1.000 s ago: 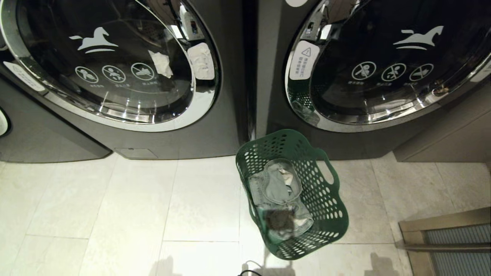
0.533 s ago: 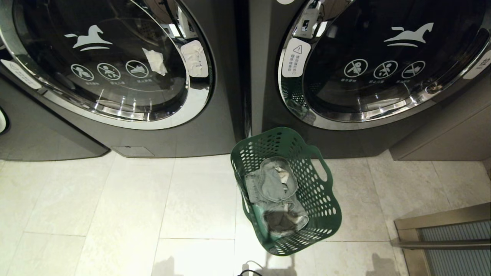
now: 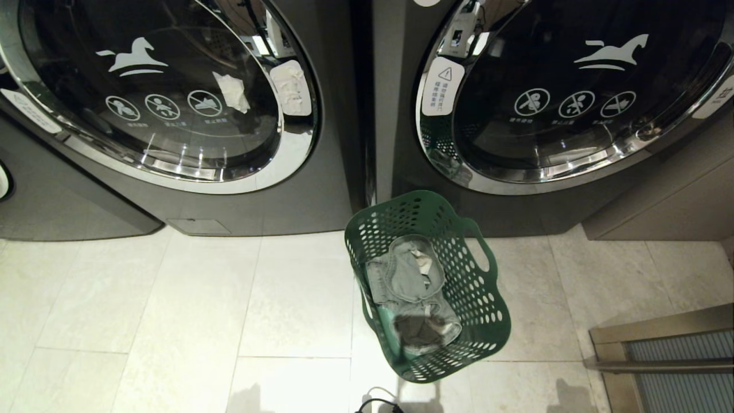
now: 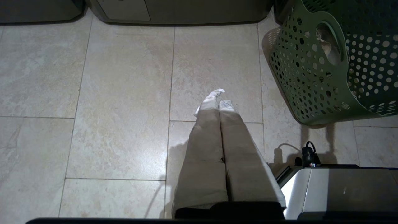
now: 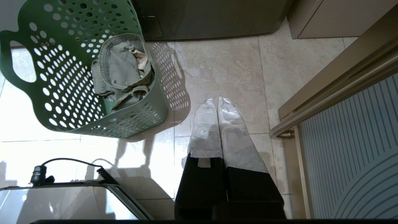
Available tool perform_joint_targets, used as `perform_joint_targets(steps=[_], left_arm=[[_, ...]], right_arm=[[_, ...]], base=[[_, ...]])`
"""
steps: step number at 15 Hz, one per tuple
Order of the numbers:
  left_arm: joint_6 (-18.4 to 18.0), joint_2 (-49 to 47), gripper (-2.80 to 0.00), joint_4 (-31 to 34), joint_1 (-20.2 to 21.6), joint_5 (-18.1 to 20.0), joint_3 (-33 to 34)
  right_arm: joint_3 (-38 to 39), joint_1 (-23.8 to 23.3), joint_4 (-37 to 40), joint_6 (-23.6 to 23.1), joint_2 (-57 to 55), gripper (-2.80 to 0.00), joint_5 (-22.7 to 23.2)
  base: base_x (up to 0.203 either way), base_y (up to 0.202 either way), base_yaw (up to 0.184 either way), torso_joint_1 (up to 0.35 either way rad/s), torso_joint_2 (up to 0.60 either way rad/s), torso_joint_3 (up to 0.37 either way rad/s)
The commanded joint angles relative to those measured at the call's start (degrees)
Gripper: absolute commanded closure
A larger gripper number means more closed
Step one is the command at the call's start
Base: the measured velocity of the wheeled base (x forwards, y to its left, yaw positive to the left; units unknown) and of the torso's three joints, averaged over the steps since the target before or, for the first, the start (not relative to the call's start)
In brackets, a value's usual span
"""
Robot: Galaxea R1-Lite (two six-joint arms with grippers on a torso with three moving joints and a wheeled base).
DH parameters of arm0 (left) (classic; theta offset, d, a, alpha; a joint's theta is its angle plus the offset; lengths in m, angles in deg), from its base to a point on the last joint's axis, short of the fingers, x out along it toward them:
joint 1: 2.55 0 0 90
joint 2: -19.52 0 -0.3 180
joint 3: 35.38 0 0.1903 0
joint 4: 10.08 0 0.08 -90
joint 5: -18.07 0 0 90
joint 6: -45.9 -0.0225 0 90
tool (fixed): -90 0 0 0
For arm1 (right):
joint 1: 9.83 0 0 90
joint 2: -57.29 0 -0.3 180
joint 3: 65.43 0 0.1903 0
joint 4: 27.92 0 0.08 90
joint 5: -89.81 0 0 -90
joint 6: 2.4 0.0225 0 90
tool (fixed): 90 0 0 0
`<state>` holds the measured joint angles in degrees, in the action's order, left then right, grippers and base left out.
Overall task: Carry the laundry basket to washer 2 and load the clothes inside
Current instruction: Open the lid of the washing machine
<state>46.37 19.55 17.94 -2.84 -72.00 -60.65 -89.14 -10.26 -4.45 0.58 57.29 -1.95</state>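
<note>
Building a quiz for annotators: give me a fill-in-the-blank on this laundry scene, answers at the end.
1. The green laundry basket stands on the tiled ____.
2. The clothes lie ____ the basket.
3. The doors of both washers are ____.
4. The left gripper and the right gripper have their fingers ____, holding nothing.

Answers: floor; inside; closed; shut

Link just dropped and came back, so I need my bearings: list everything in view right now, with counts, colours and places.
washers: two, dark grey, doors shut, side by side along the far wall
laundry basket: one, green, perforated, on the floor before the gap between the washers
clothes: grey-blue denim bundle, inside the basket
floor: pale tiles
cable: one, black, at the head view's bottom edge
left gripper: shut, empty, over bare floor beside the basket
right gripper: shut, empty, over floor on the basket's other side
</note>
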Motion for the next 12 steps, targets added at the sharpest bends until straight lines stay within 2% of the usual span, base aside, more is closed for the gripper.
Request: perform_joint_targets(steps=[1,12], left_arm=[[0.0,0.0,0.0,-0.1,0.0,0.0,0.0],[0.0,0.0,0.0,-0.2,0.0,0.0,0.1]], right_arm=[[0.0,0.0,0.0,0.0,-0.1,0.0,0.0],[0.0,0.0,0.0,0.0,-0.1,0.0,0.0]], base=[[0.0,0.0,0.0,0.0,0.0,0.0],[0.0,0.0,0.0,0.0,0.0,0.0]])
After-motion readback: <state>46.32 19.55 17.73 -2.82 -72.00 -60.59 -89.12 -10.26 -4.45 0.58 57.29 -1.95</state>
